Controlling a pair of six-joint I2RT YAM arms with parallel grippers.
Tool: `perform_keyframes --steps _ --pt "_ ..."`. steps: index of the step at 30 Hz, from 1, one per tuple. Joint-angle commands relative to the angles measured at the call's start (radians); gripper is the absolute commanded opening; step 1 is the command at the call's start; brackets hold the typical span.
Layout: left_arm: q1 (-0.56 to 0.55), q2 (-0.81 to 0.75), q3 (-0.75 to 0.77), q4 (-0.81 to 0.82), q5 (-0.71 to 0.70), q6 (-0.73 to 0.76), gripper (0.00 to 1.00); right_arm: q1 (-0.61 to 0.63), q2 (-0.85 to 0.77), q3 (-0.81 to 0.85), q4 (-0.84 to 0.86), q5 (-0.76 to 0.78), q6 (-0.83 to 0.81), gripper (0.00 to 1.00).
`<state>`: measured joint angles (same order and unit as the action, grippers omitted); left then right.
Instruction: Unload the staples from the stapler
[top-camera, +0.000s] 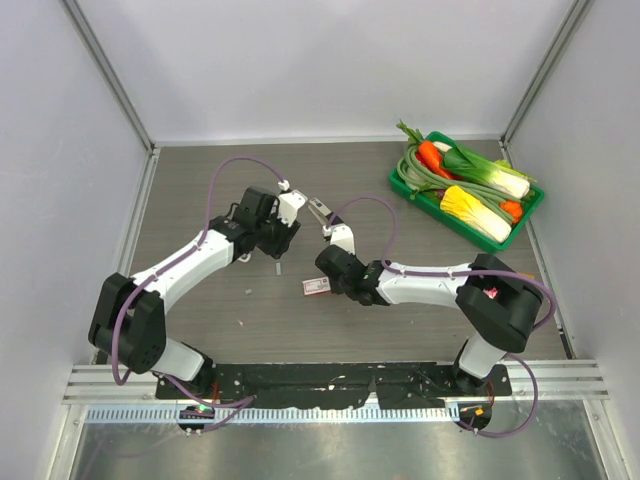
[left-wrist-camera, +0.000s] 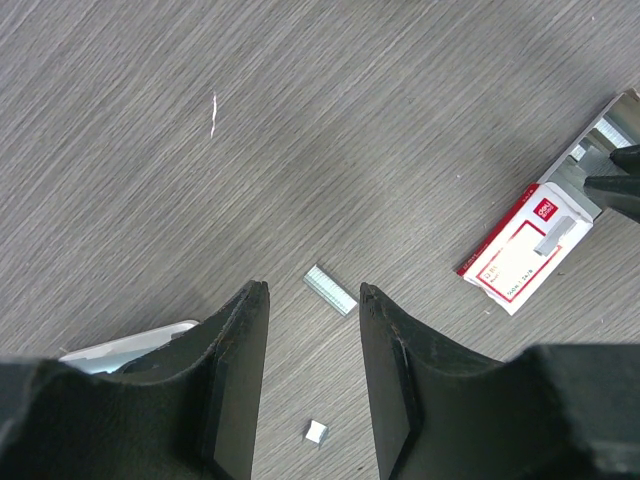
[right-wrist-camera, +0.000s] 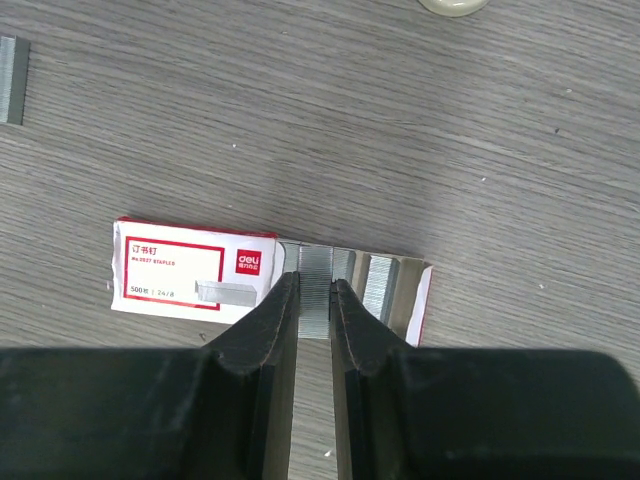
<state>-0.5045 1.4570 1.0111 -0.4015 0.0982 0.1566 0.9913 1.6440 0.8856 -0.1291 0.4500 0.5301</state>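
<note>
Something shows only as a pale white-grey edge (left-wrist-camera: 130, 345) on the table just left of my left fingers. The rest of it is hidden behind them, and in the top view the stapler lies in the open just behind the right gripper. My left gripper (left-wrist-camera: 313, 290) (top-camera: 275, 250) is open and empty, hovering over a loose staple strip (left-wrist-camera: 330, 290) (top-camera: 277, 268). My right gripper (right-wrist-camera: 314, 285) (top-camera: 325, 283) is shut on another staple strip (right-wrist-camera: 316, 270) over the open end of the red-and-white staple box (right-wrist-camera: 190, 265) (top-camera: 317, 287) (left-wrist-camera: 525, 250).
A green tray (top-camera: 395, 182) of toy vegetables stands at the back right. A small staple fragment (left-wrist-camera: 316, 431) (top-camera: 247, 291) lies near my left gripper. A pale rounded thing (right-wrist-camera: 455, 5) sits at the top edge of the right wrist view. Walls enclose the table.
</note>
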Motion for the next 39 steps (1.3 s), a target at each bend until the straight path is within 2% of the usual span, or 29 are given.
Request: perform_keyframes --steps 1,39 --pt "0.0 -0.017 -0.003 0.023 0.0 -0.005 0.45 0.007 0.014 0.036 0.042 0.003 0.018 0.01" --pt "0.0 -0.024 -0.009 0.02 -0.002 -0.003 0.45 0.007 0.007 -0.048 0.121 0.041 -0.009 0.01"
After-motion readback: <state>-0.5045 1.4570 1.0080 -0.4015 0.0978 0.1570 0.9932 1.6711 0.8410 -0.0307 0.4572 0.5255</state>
